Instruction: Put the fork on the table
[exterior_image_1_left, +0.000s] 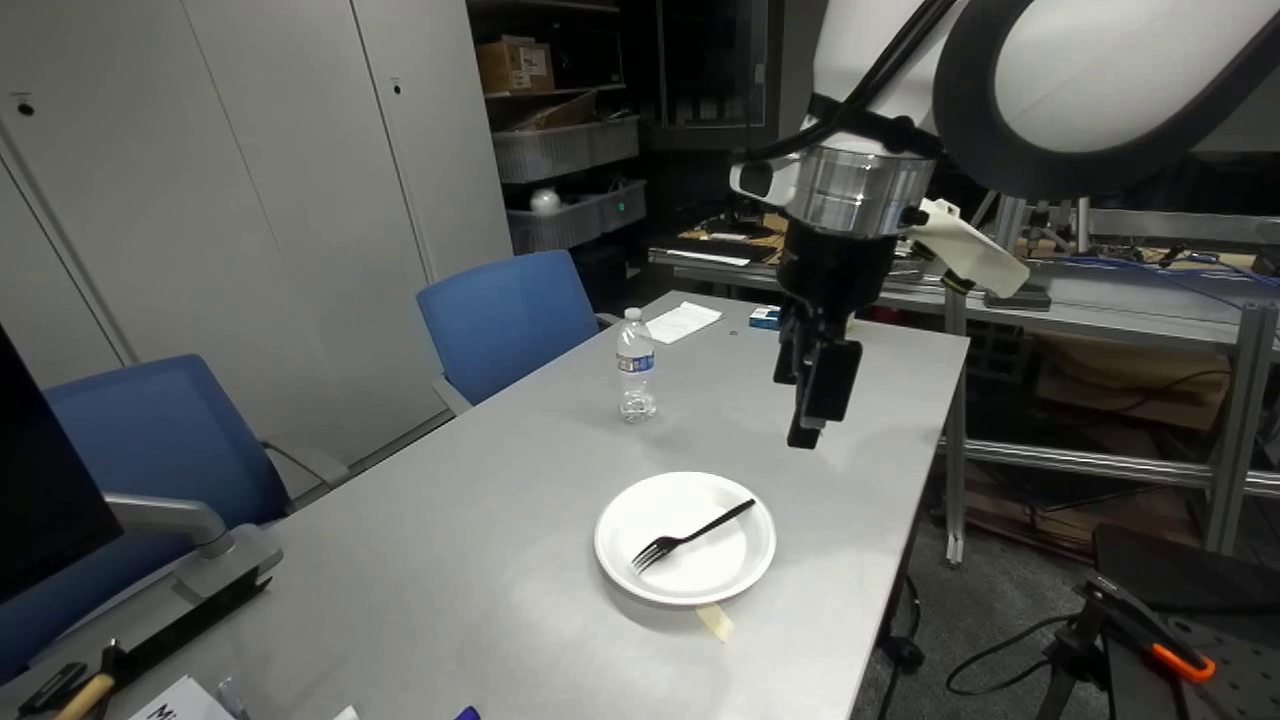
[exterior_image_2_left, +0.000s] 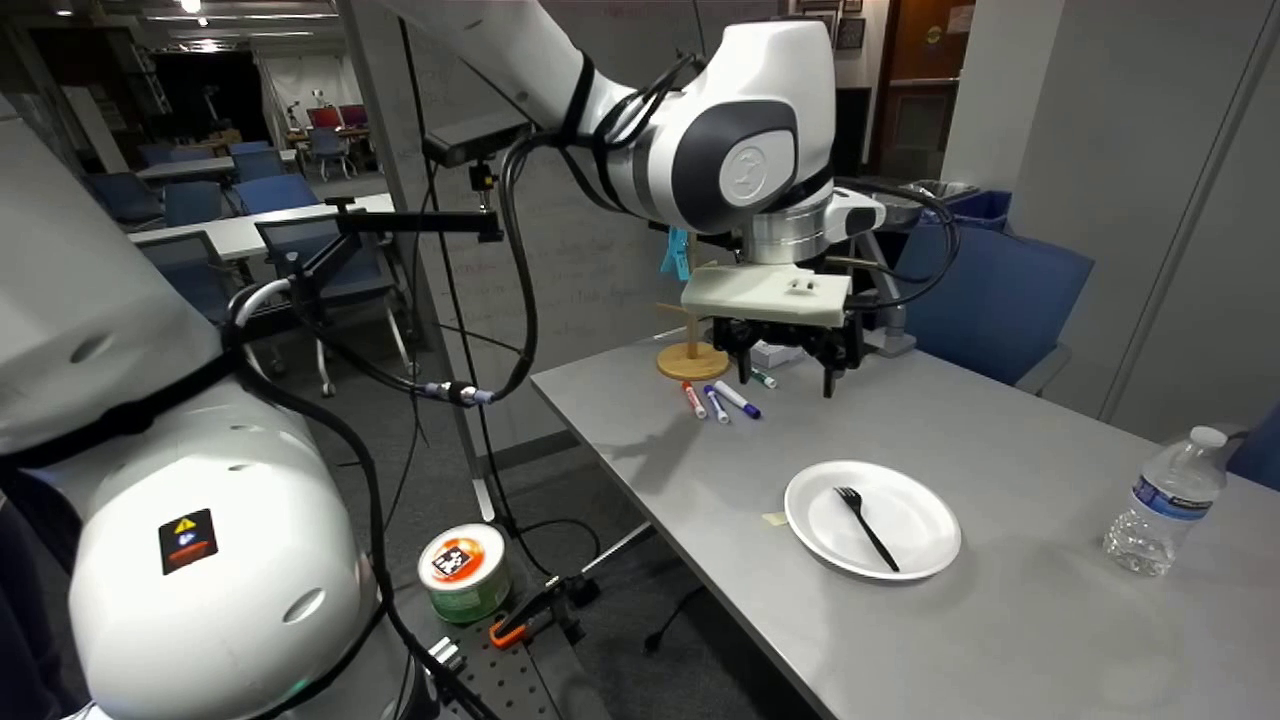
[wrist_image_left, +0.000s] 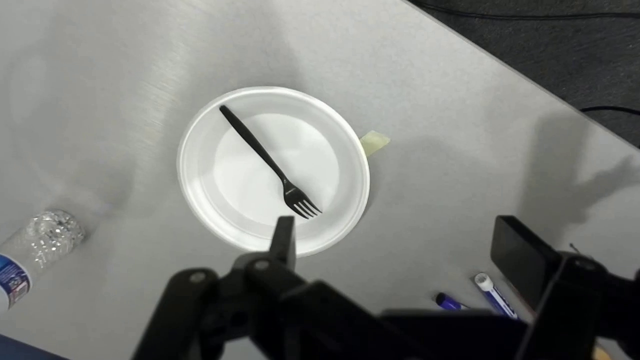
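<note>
We see the slender black plastic fork (wrist_image_left: 269, 161) lying in a shallow, round white plate (wrist_image_left: 322, 160), its handle toward eleven o'clock and its tines between four and five in the wrist view. The black, two-fingered tool (wrist_image_left: 395, 222) hangs above the smooth, light grey rectangular worktop (exterior_image_1_left: 480, 560), released, its jaws spread wide. From it, we find the fork lower down and toward ten o'clock in the wrist view; in both exterior views the two are apart.

The plate rests on the worktop, and in the wrist view a pale yellow strip (wrist_image_left: 375, 143) shows at its rim between two and three o'clock. Toward eight o'clock from the plate there we see a clear plastic bottle (wrist_image_left: 32, 257) with a blue label, standing upright; we cannot tell whether it holds liquid. In an exterior view, a round green container (exterior_image_2_left: 465, 575) with a white-and-orange top hides its contents.
</note>
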